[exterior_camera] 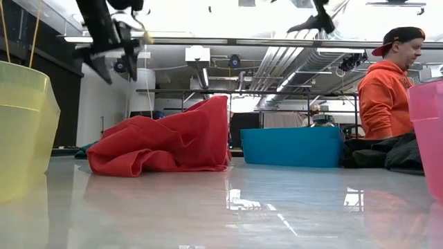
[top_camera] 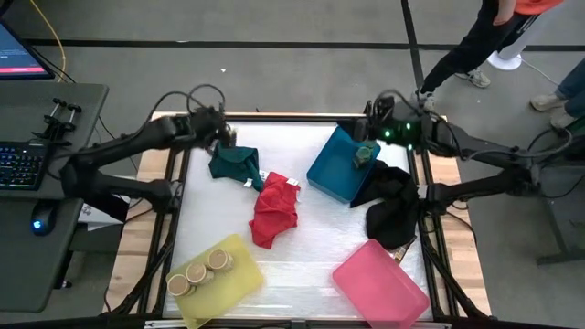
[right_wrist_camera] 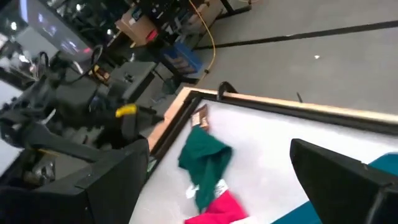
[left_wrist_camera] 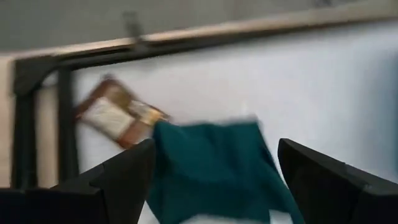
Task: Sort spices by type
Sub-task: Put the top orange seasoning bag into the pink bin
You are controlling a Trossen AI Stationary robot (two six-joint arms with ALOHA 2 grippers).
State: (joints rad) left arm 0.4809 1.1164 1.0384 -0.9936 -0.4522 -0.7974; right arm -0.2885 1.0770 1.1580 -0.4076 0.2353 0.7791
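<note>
The left gripper [top_camera: 222, 133] is held up in the air by the far left corner of the table [top_camera: 302, 274], with its fingers [left_wrist_camera: 118, 180] spread wide and nothing between them. The right gripper [top_camera: 373, 128] is held high over the blue tray [top_camera: 329, 174], also spread wide and empty. A brown packet [left_wrist_camera: 121, 112] is seen lying flat by the table's far edge, just beside the green cloth [top_camera: 236, 164]; from above it is hidden under the left gripper. Three tan-lid jars [top_camera: 196, 271] are seen in the yellow tray [top_camera: 228, 283], but only from above. Two green-lid jars are seen in the blue tray. The red cloth [top_camera: 272, 212] is bunched in the middle, and what lies under it cannot be seen. The pink tray [top_camera: 379, 283] is cut off at the near edge.
</note>
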